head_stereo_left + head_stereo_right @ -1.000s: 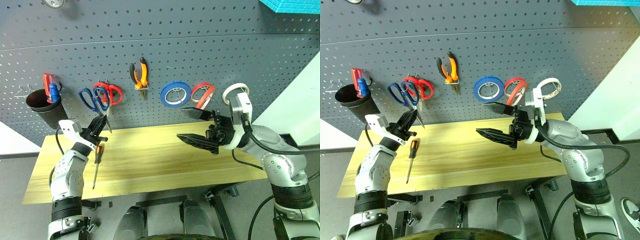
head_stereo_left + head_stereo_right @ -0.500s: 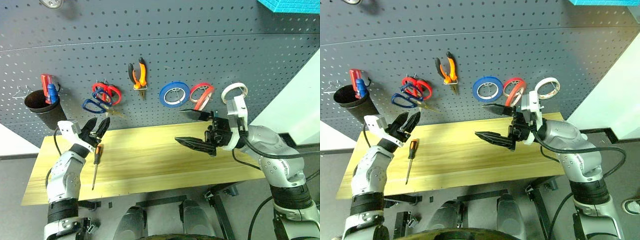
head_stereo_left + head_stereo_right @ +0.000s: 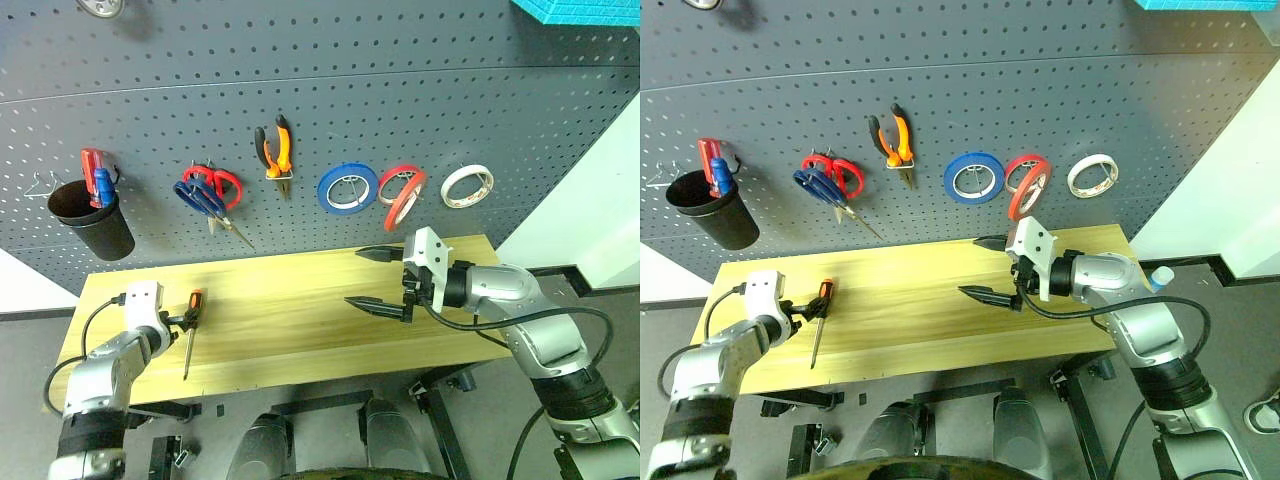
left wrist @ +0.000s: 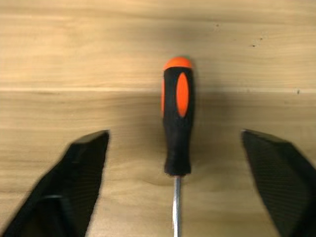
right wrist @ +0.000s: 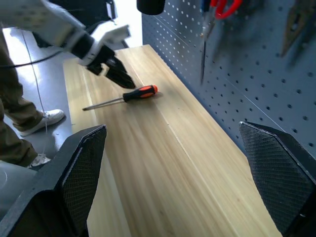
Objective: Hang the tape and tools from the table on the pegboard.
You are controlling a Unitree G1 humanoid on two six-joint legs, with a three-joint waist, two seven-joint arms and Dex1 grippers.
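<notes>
screwdriver (image 3: 191, 325) lying flat on the table (image 3: 300, 330), long axis front-to-back, handle toward the pegboard (image 3: 400, 110); left gripper (image 4: 177, 182) spread wide astride handle; right gripper (image 3: 375, 280) spread wide, empty.

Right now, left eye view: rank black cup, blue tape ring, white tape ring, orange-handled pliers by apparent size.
1. Black cup on the pegboard, largest.
2. Blue tape ring and orange-handled pliers: the ring is wider, the pliers are taller and slimmer; too close to rank.
3. White tape ring, smallest.

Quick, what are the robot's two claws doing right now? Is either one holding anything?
Left gripper: open, holding nothing; the screwdriver lies on the table between its fingers.
Right gripper: open, empty.
</notes>
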